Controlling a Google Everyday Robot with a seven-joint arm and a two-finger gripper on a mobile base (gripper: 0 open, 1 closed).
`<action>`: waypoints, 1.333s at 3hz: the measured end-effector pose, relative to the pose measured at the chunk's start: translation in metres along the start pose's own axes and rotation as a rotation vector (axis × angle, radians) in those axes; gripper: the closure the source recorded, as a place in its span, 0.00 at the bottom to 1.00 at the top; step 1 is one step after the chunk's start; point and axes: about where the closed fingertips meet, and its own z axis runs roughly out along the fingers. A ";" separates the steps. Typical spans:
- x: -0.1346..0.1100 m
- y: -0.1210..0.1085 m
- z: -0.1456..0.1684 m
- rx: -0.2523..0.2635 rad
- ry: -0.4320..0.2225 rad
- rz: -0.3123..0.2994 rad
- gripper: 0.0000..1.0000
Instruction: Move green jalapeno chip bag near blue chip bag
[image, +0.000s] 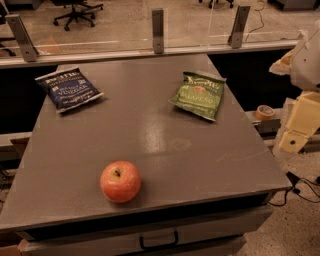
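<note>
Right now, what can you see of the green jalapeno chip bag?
The green jalapeno chip bag is a small, crinkly, foil-like green packet with a dark top band, white lettering and pale "JALAPENO" text. It lies flat, face up, slightly skewed, at the far right of the grey table. Only the table touches it; the gripper is off the table's right side, well apart.

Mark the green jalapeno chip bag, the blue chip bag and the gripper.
green jalapeno chip bag (198, 95): camera view, middle of its printed front.
blue chip bag (69, 90): camera view, on its white lettering.
gripper (293, 139): camera view, pale tip at the right edge, beside the table (150, 150).
</note>
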 end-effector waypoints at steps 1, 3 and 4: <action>0.000 0.000 0.000 0.000 0.000 0.000 0.00; -0.042 -0.043 0.048 -0.010 -0.141 -0.045 0.00; -0.080 -0.074 0.090 -0.036 -0.246 -0.024 0.00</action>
